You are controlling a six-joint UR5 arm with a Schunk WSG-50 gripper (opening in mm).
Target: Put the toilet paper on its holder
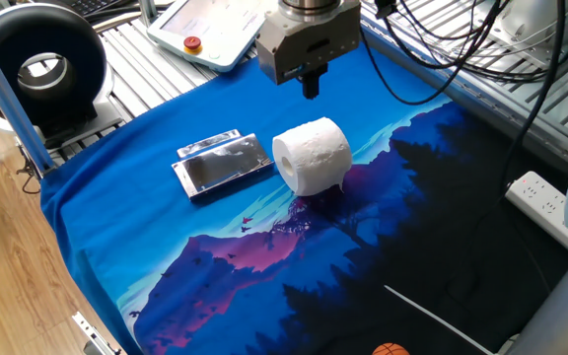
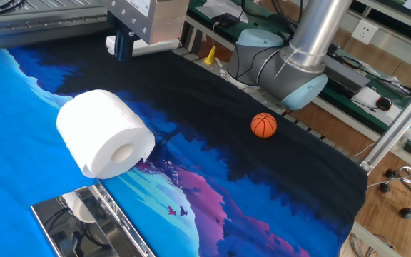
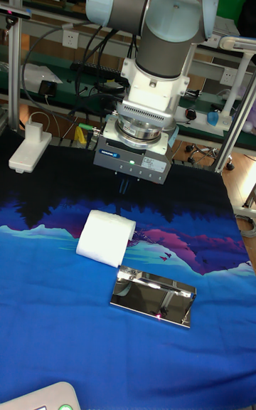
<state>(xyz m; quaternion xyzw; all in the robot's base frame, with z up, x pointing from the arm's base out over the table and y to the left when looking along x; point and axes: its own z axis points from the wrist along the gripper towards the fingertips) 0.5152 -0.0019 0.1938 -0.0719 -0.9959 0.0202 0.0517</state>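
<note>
Pincer (image 3: 123,186) closed, empty, above toilet paper (image 3: 105,238); holder (image 3: 153,298) just beside roll.

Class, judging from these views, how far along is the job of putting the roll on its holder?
Nothing looks done yet: the white embossed toilet paper roll lies on the blue cloth beside the shiny silver metal holder, not on it. In hand: nothing; the two-finger gripper hangs shut above the roll, holding nothing. Left: grasp, carry, place.

A robotics lab: a grey industrial arm (image 3: 153,18) fills the upper centre, cables (image 1: 461,49) cross metal framing at upper right, and a power strip (image 1: 545,202) lies at right.
</note>
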